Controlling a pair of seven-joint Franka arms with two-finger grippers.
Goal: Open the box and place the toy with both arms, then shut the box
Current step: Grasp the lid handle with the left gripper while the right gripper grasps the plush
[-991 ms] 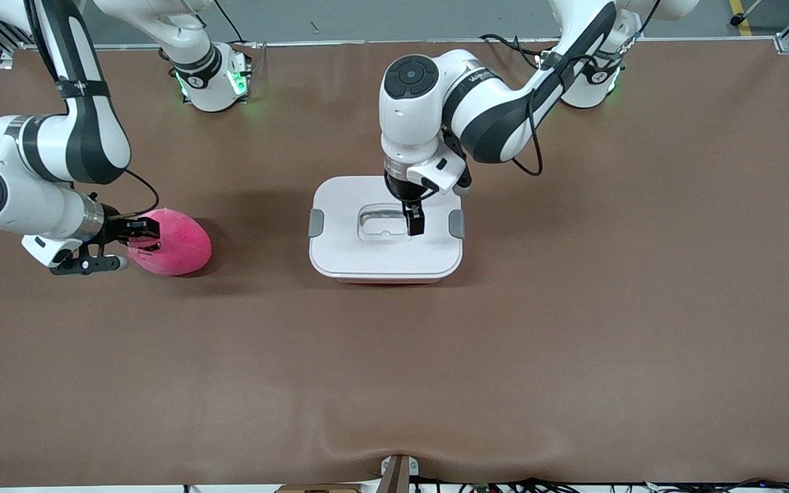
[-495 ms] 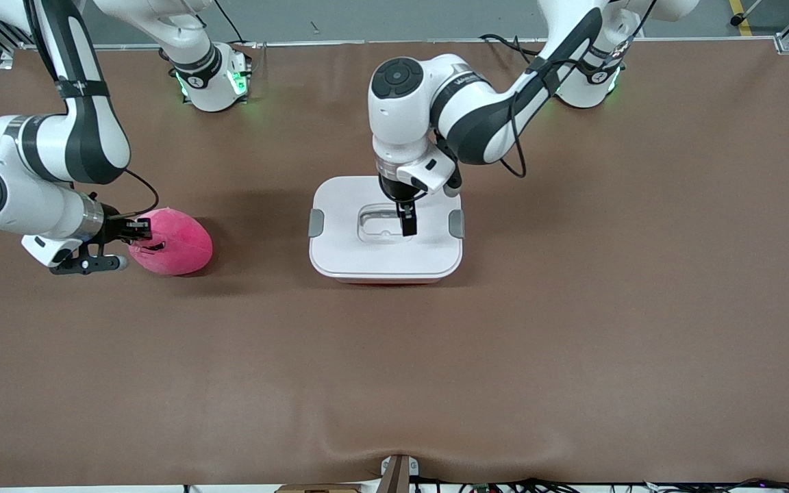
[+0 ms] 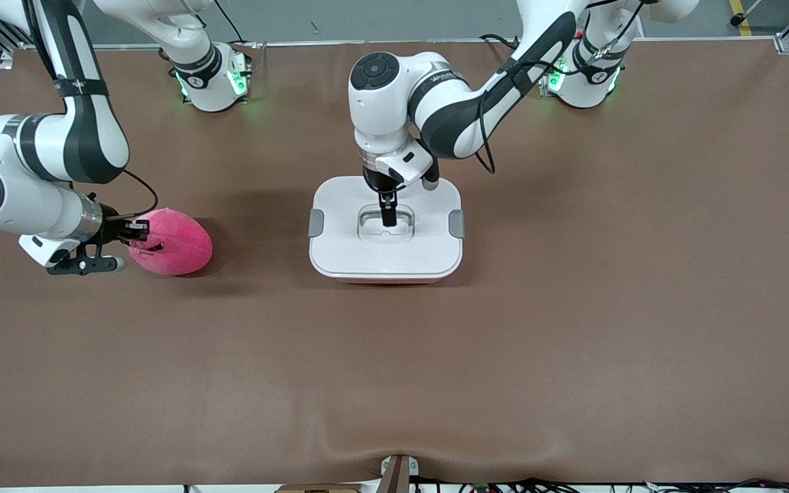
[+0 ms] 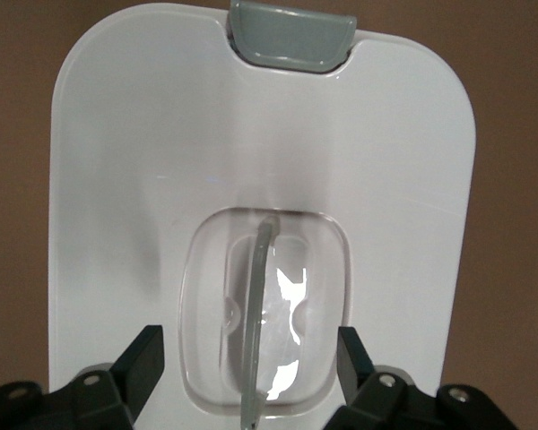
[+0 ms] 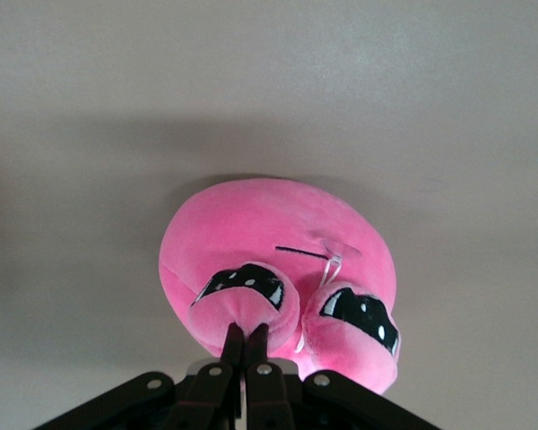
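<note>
You're early in the task: nothing is open yet. The box (image 3: 385,229) sits at the centre of the front view on the tabletop (image 3: 572,329), its white lid (image 3: 340,253) fully seated and both grey side clips (image 3: 316,222) lying flat against the lid edges, so judge them not yet released. Your left tool (image 3: 387,218) hangs just over the clear recessed handle (image 3: 385,229) in the lid's middle; in the left wrist view its fingers (image 4: 143,363) stand spread on either side of the handle bar (image 4: 258,313), not touching it, so it's open and lined up for a pinch, not gripping. The toy (image 3: 174,242) lies on the tabletop at the centre-left of the front view, toward the right arm's end, well apart from the box. Your right tool (image 3: 135,239) is at the toy's end; the right wrist view shows its fingers (image 5: 249,354) pressed together on a small lobe of the plush (image 5: 242,296), so it's clamped on the toy, though the toy looks to be resting on the tabletop, not lifted. Done so far: toy grasped, left tool aligned over the handle. Left to do: close on the handle, get the lid off (clips may need freeing first, can't tell if they're latched), carry the toy in, put the lid back on.
</note>
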